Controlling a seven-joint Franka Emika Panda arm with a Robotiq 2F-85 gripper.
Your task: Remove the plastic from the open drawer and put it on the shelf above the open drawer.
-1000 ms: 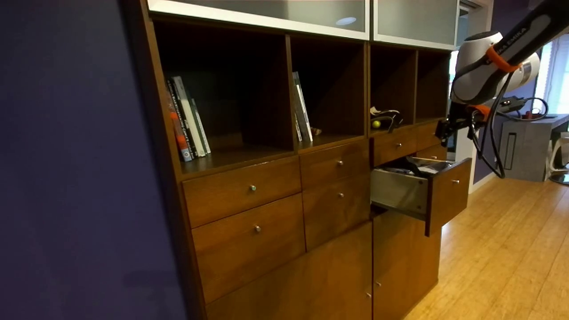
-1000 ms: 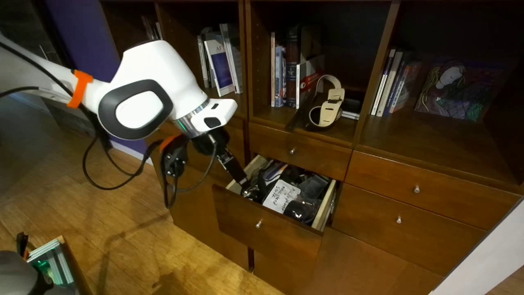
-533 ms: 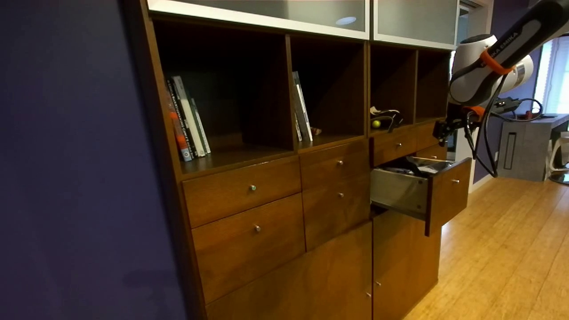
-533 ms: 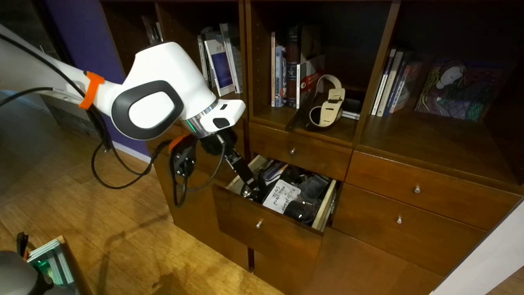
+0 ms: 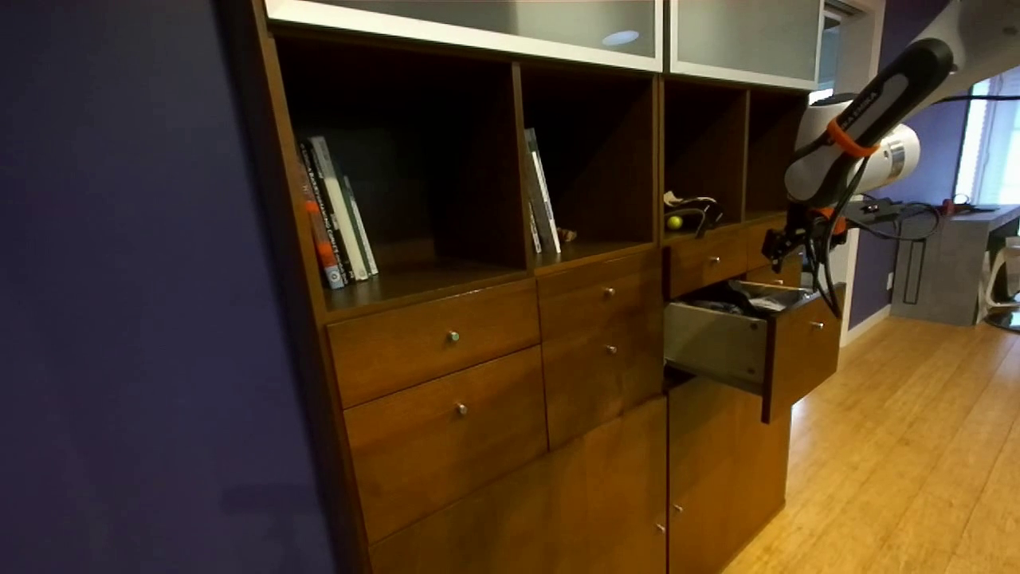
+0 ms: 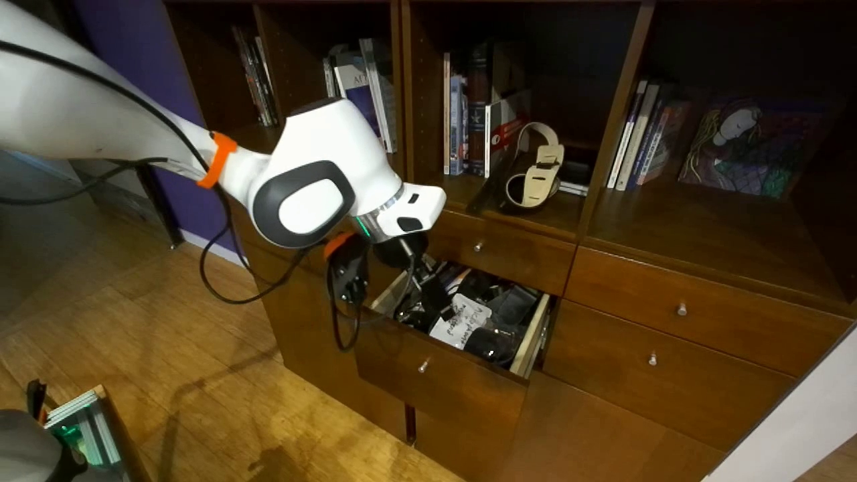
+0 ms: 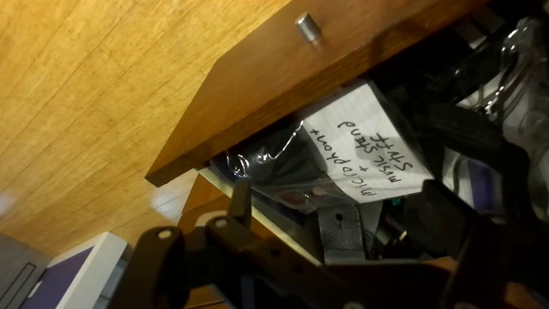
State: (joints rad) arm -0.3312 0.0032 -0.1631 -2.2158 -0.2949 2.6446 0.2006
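The open drawer is pulled out and full of dark items; it also shows in the other views. A clear plastic bag with a white handwritten label lies in it near the front; its label also shows in an exterior view. My gripper is open and empty, its fingers spread toward the bag. In an exterior view the gripper hangs over the drawer by the label; I cannot tell whether it touches. The shelf is the cubby above, also visible in an exterior view.
The shelf holds upright books and a beige strap. A closed drawer lies between shelf and open drawer. A black strap and another clear plastic item lie in the drawer. The drawer side wall stands beside the bag.
My arm has moved toward the cabinet, carrying the gripper from the drawer's left part to over the white label. The drawer and its contents look unmoved.
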